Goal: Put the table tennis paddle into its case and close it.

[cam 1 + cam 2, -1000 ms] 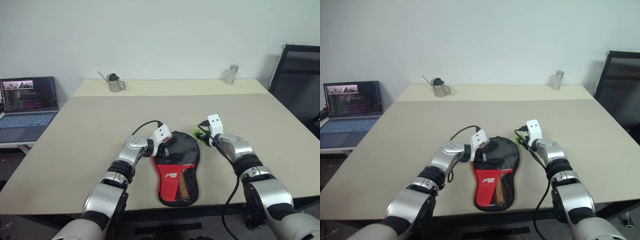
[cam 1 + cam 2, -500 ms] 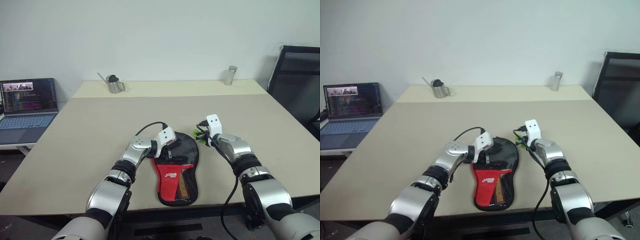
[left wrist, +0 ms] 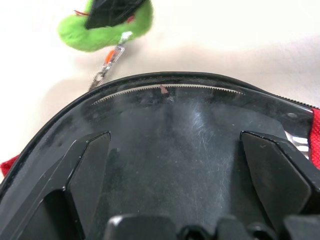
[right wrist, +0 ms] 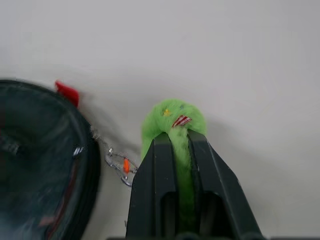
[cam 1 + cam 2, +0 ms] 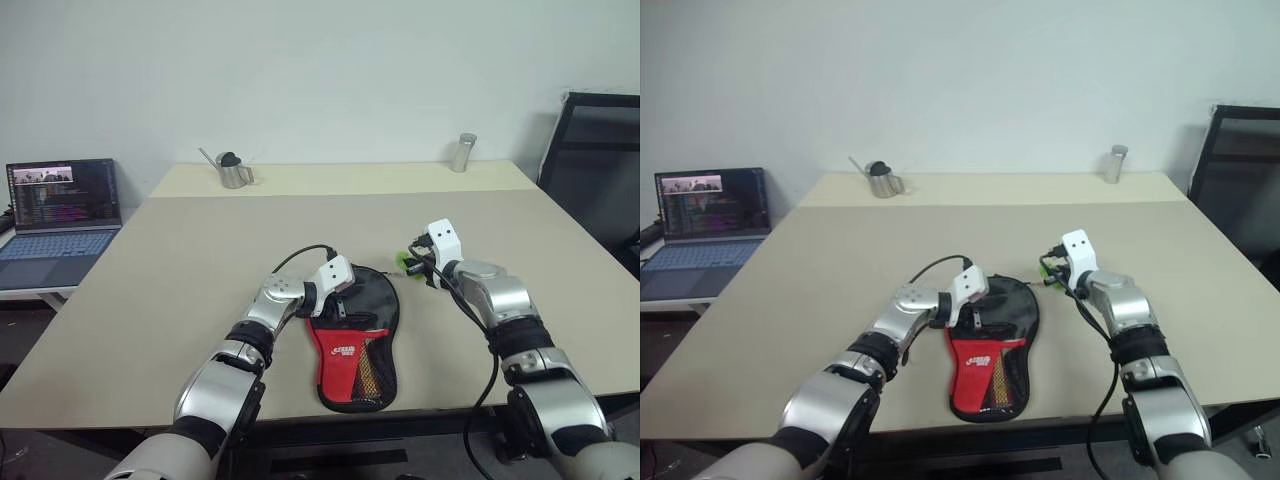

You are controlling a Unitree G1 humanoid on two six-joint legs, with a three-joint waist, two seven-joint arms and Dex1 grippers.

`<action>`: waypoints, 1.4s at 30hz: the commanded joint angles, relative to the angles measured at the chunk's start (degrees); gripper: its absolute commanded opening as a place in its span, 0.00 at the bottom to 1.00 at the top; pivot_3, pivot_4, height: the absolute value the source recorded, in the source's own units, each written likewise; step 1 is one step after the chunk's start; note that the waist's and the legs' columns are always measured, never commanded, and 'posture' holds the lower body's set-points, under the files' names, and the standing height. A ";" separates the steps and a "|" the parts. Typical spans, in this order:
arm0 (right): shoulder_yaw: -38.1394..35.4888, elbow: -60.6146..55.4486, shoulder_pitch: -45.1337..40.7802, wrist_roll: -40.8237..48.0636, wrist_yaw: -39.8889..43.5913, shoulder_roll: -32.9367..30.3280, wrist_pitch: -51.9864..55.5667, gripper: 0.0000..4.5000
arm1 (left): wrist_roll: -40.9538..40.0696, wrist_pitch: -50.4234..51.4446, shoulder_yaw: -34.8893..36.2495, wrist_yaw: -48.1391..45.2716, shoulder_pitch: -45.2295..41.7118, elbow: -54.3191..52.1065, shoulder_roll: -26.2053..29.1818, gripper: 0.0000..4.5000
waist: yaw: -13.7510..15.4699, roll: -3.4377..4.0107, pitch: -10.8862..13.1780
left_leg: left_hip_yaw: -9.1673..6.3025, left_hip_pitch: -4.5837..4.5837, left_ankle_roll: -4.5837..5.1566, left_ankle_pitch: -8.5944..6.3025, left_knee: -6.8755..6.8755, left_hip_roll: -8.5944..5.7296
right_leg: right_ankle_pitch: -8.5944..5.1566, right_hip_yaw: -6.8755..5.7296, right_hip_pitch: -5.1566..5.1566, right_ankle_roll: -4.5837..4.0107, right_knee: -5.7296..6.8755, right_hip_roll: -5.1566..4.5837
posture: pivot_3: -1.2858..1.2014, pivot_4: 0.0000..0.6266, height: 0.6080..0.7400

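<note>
A: Where's the case (image 5: 355, 335)?

B: Flat on the bench (image 5: 180, 270) in front of me, round end away; I can't see inside, so I can't tell where the paddle is. My left tool (image 3: 175, 165) sits over that round end, fingers (image 3: 87, 170) spread wide on the black fabric.

A: And the right tool (image 4: 175, 145)?

B: Clamped on the green tag (image 4: 172, 120), just beside the case's far right edge. Its wrist view shows the little clip chain (image 4: 117, 165) running to the zipper. A laptop (image 5: 60, 215), kettle (image 5: 232, 168) and metal cylinder (image 5: 461, 151) stand well apart
</note>
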 commanded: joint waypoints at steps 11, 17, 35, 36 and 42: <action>-1.11 -26.04 9.80 2.34 2.28 -7.54 14.59 0.00 | 3.78 0.81 -3.23 -1.37 2.29 4.00 -0.39 1.00 | 0.29 0.03 -0.04 | -0.03 -0.04 0.00 -0.01 -0.01 -0.01 | -0.02 -0.06 0.02 0.00 -0.10 -0.01 | 0.52 0.24 1.00; -3.36 -33.68 13.23 4.68 2.42 -11.02 19.51 0.00 | 4.06 0.83 -3.45 -1.58 2.16 4.34 -0.23 1.00 | 0.34 0.03 -0.04 | -0.07 -0.05 0.01 -0.02 -0.02 -0.01 | -0.04 -0.09 0.02 -0.01 -0.12 -0.04 | 0.52 0.24 1.00; -10.60 -65.15 28.56 16.69 -0.41 -12.29 43.52 0.00 | 4.75 1.02 -4.19 -2.57 2.22 5.25 -2.70 1.00 | 1.61 0.04 -0.07 | -0.13 -0.15 0.05 -0.21 -0.02 -0.01 | -0.13 -0.13 0.07 0.09 -0.38 -0.09 | 0.52 0.24 1.00; -11.11 -66.98 29.73 17.46 -0.66 -11.81 45.05 0.00 | 4.80 1.04 -4.21 -2.57 2.22 5.29 -2.86 1.00 | 1.68 0.04 -0.09 | -0.15 -0.15 0.06 -0.22 -0.03 -0.01 | -0.13 -0.14 0.09 0.10 -0.41 -0.10 | 0.52 0.24 1.00; -13.93 -75.44 35.36 21.74 -0.75 -10.68 52.33 0.00 | 5.19 1.02 -4.42 -2.78 2.18 5.51 -3.66 1.00 | 1.79 0.10 -0.27 | -0.24 -0.25 0.11 -0.33 -0.03 -0.02 | -0.12 -0.22 0.22 0.13 -0.77 -0.10 | 0.52 0.24 1.00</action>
